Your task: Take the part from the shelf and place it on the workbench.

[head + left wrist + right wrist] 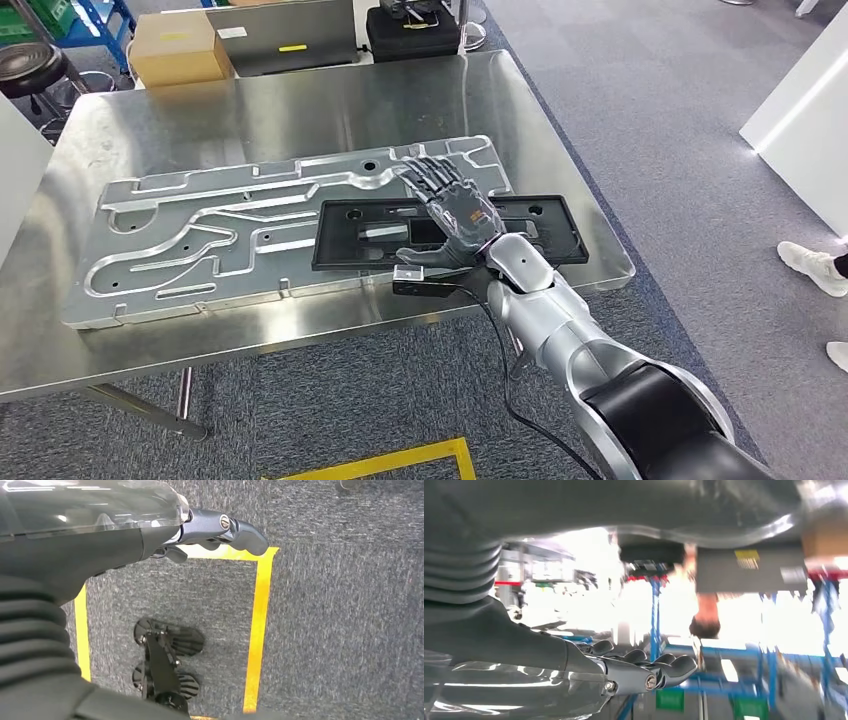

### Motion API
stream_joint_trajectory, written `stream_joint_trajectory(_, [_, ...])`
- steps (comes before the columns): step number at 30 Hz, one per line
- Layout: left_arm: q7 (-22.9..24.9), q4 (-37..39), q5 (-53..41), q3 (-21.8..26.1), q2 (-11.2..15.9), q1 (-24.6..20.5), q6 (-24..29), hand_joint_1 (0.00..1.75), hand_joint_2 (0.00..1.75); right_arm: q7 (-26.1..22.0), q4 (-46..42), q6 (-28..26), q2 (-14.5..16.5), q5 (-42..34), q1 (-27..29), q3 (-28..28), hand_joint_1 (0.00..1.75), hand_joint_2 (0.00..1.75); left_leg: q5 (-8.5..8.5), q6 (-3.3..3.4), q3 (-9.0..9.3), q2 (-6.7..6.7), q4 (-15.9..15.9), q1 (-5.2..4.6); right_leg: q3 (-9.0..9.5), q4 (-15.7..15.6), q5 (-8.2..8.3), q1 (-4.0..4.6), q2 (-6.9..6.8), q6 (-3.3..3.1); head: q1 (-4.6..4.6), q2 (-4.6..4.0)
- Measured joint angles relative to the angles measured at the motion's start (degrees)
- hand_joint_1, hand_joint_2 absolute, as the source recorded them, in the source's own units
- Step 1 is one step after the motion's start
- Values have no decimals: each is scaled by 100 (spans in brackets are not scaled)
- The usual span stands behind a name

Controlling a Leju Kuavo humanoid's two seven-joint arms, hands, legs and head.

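Now the black part [450, 232] lies flat near the workbench's [300, 110] front right edge, partly on a grey plate [250, 225]. The right hand [455, 215], fingers spread, holds nothing above it; lift straight clear without dragging it.

A black part [450, 232] lies on a shiny silver plate [250, 235]; at ten o'clock sits a tan box [178, 47]. Yellow tape [260, 625] lines grey carpet [340, 605].

A steel tabletop [300, 110] is set on grey carpet [640, 100], which is marked with yellow tape [260, 630]. Behind it are seen a cardboard box [178, 45], a black case [412, 30], a stool [30, 70] and blue racking [105, 20]. A white panel [805, 110] stands at the right.
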Motion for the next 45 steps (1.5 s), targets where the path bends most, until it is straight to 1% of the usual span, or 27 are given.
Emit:
stream_joint_trajectory(2, [-5,0,28,-1,-1,2,-6,0,0,-263,-352,-8,42,-62,74,-254,0,0,-115,-51,-48,1,136,1,39,-70,26,-32,-9,-61,0,0])
stream_joint_trajectory(3, [-10,0,46,-1,-2,6,-11,0,0,-385,-534,-9,67,-95,118,-367,0,0,-253,-70,-142,1,357,3,58,-98,36,-48,-16,-87,0,0])
stream_joint_trajectory(5, [-17,0,94,0,-5,28,-19,0,0,-664,-966,-10,113,-231,270,-582,0,0,-611,-109,-477,1,1092,17,65,-102,29,-35,-20,-116,0,0])
stream_joint_trajectory(6, [-19,0,121,2,-5,48,-20,0,0,-809,-1233,-10,129,-381,394,-683,0,0,-716,-128,-630,1,1408,23,67,-97,21,-32,-20,-119,0,0])
stream_joint_trajectory(7, [-19,0,150,7,-5,70,-24,0,0,-940,-1549,-11,139,-622,551,-773,0,0,-727,-146,-714,2,1567,32,69,-87,10,-30,-19,-116,0,0])
stream_joint_trajectory(8, [-19,0,179,18,-5,91,-31,0,0,-1037,-1917,-11,139,-936,727,-848,0,0,-622,-160,-686,3,1490,44,71,-70,-5,-34,-15,-105,0,0])
stream_joint_trajectory(9, [-19,0,209,31,-5,108,-42,0,0,-1082,-2304,-10,127,-1278,902,-899,0,0,-448,-168,-563,3,1221,60,74,-46,-26,-42,-12,-88,0,0])
stream_joint_trajectory(11, [-25,1,292,78,-11,129,-91,0,0,-1055,-3283,-12,40,-1937,1321,-977,0,0,-159,-173,-191,-12,490,81,75,22,-91,-59,-15,-28,0,0])
stream_joint_trajectory(13, [-67,3,421,150,-27,169,-175,0,0,-1045,-4545,-23,-104,-2413,1968,-1211,0,0,-95,-111,8,-40,138,68,80,69,-146,-48,-30,44,0,0])
stream_joint_trajectory(16, [-163,4,565,277,-71,284,-274,0,0,-1174,-6365,-32,-319,-2915,3213,-2003,0,0,-108,22,33,-78,119,53,141,57,-185,-35,-61,145,1,0])
stream_joint_trajectory(18, [-206,4,592,338,-110,343,-316,0,0,-1217,-7221,-30,-480,-3264,3941,-2675,0,0,-110,99,51,-84,98,63,70,267,-363,-51,-53,216,2,0])
stream_joint_trajectory(21, [-229,4,593,401,-150,376,-358,0,0,-1230,-8028,-25,-657,-3766,4926,-3684,0,0,-121,172,50,-65,95,46,-440,1329,-899,-64,-25,278,2,0])
stream_joint_trajectory(22, [-229,4,590,414,-161,382,-372,0,0,-1230,-8197,-21,-687,-3883,5218,-3988,0,0,-120,184,49,-58,96,32,-578,1606,-987,-66,-23,281,2,0])
stream_joint_trajectory(23, [-231,4,586,425,-171,385,-390,0,0,-1231,-8324,0,-699,-3960,5480,-4281,0,0,-117,191,50,-50,98,18,-599,1649,-955,-67,-23,273,2,0])
stream_joint_trajectory(24, [-233,4,584,433,-179,387,-410,0,0,-1232,-8412,42,-707,-4002,5708,-4562,0,0,-113,196,51,-45,99,6,-495,1457,-826,-67,-23,254,2,0])
stream_joint_trajectory(26, [-239,4,583,449,-203,385,-443,0,0,-1232,-8492,195,-704,-4046,6043,-5116,0,0,-112,192,56,-42,99,-16,-59,654,-485,-48,-26,185,2,0])
stream_joint_trajectory(28, [-245,4,584,470,-229,374,-467,0,0,-1232,-8455,393,-686,-4022,6218,-5620,0,0,-109,164,63,-32,98,-36,229,109,-299,-9,-32,123,2,0])
stream_joint_trajectory(30, [-247,4,593,498,-244,358,-493,0,0,-1229,-8281,615,-645,-3827,6302,-6072,0,0,-88,108,66,-21,82,-41,254,25,-242,18,-31,79,2,0])
stream_joint_trajectory(32, [-242,4,615,527,-255,346,-506,0,0,-1224,-7923,789,-560,-3376,6287,-6477,0,0,-146,45,44,-11,129,-41,241,-35,-166,-14,-34,16,2,0])
stream_joint_trajectory(34, [-237,4,632,546,-270,337,-495,0,0,-1225,-7413,821,-451,-2903,6208,-6794,0,0,-488,-3,-77,-7,476,-40,195,-98,-74,-51,-51,-39,2,0])
stream_joint_trajectory(36, [-232,4,635,560,-292,332,-459,0,0,-1228,-6768,772,-378,-2539,6095,-7038,0,0,-979,-34,-288,-9,1148,-27,96,-103,2,-48,-59,-57,1,0])
stream_joint_trajectory(37, [-229,4,634,568,-302,332,-439,0,0,-1230,-6395,739,-356,-2376,6019,-7152,0,0,-1137,-47,-342,-9,1424,-21,37,-100,45,-47,-59,-53,1,0])
stream_joint_trajectory(38, [-227,4,632,573,-310,331,-420,0,0,-1229,-5982,703,-342,-2217,5933,-7272,0,0,-1187,-56,-300,-9,1517,-17,-23,-96,90,-48,-58,-44,1,0])
stream_joint_trajectory(39, [-225,4,629,576,-315,327,-406,0,0,-1228,-5567,655,-333,-2076,5854,-7389,0,0,-1130,-59,-143,-8,1380,-13,-80,-89,134,-50,-57,-29,1,0])
stream_joint_trajectory(42, [-216,4,606,580,-326,297,-385,0,0,-1189,-4288,466,-381,-1669,5636,-7704,0,0,-779,-29,649,-17,223,-15,-217,-33,248,-49,-53,49,1,0])
stream_joint_trajectory(43, [-210,5,596,580,-336,287,-381,0,0,-1155,-3795,400,-446,-1513,5547,-7799,0,0,-716,2,792,-22,-20,-25,-242,-17,285,-43,-51,85,1,0])
stream_joint_trajectory(45, [-190,6,579,581,-362,283,-377,0,0,-993,-2714,305,-621,-1191,5365,-8009,0,0,-645,88,817,-28,-115,-64,-254,-26,369,-42,-46,162,1,0])
